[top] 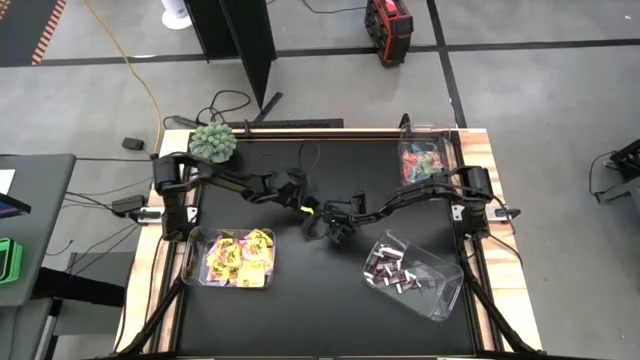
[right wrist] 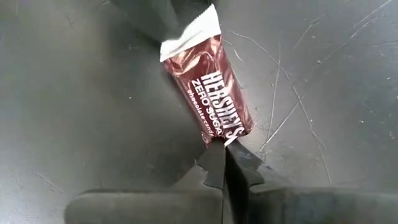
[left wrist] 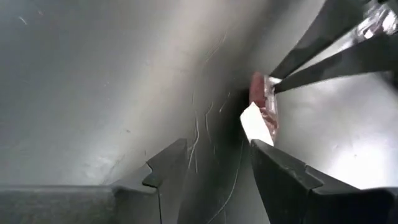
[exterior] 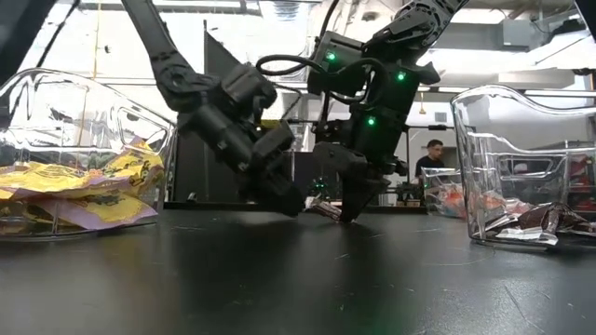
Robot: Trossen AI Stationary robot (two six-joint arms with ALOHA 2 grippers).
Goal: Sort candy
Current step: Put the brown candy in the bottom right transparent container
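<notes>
Candy looks almost sorted: yellow packets (top: 240, 258), brown bars (top: 392, 272) and teal-and-pink sweets (top: 420, 163) fill three separate bins. One brown bar (right wrist: 211, 93) remains mid-bench, pinched at its end by the right tool (right wrist: 219, 155). The left tool (left wrist: 214, 162) hovers beside it, fingers narrowly apart and empty.

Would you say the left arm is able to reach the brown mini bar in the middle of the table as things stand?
Probably yes. The brown mini bar lies just ahead of the open left gripper, though the right gripper is already shut on its other end.
</notes>
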